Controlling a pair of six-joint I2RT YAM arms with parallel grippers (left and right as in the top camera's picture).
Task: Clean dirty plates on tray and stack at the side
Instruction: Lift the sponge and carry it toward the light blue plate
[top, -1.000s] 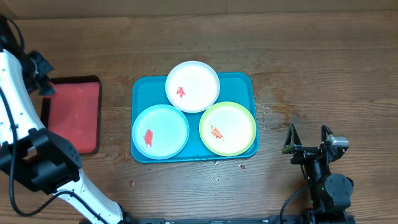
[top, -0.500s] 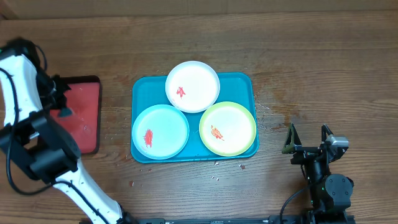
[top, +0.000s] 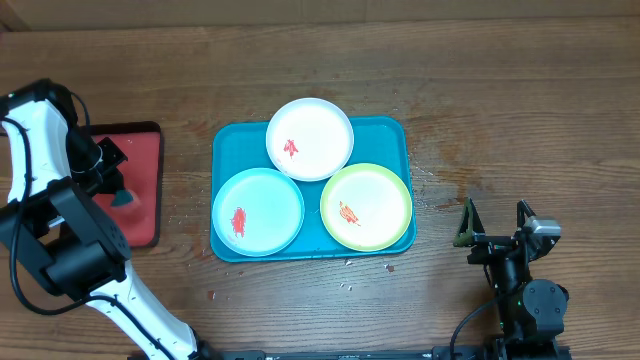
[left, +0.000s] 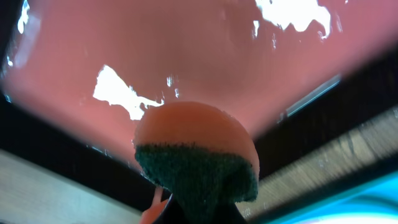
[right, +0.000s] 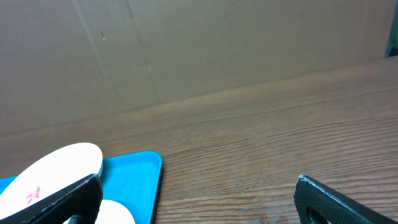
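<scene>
Now, left gripper (top: 114, 187): over the red tray (top: 140, 215), closed on a sponge (left: 196, 158) that has an orange body and a green scrub face.
Right gripper (top: 492, 222): jaws wide and empty, raised above the worktop (top: 500, 100), well apart from the tray.
Tray (top: 385, 135): flat at the worktop's middle with its rim up; its long axis runs left to right in the overhead view.
Plates: the white plate (top: 310, 138) overhangs the far rim, the light blue plate (top: 258, 211) is front left and the yellow-green plate (top: 366, 206) front right. All three are smeared and face up, and being round they have no long axis.
Risk, white plate: pressing on it may rock or tip it, since it sits on the rim.
Risk, neighbours: the plates lie close together, so a wiping stroke could shove one into the next, with nothing bracing them.
Risk, sponge: only a little of it looks gripped, so it may slip on the way over.
</scene>
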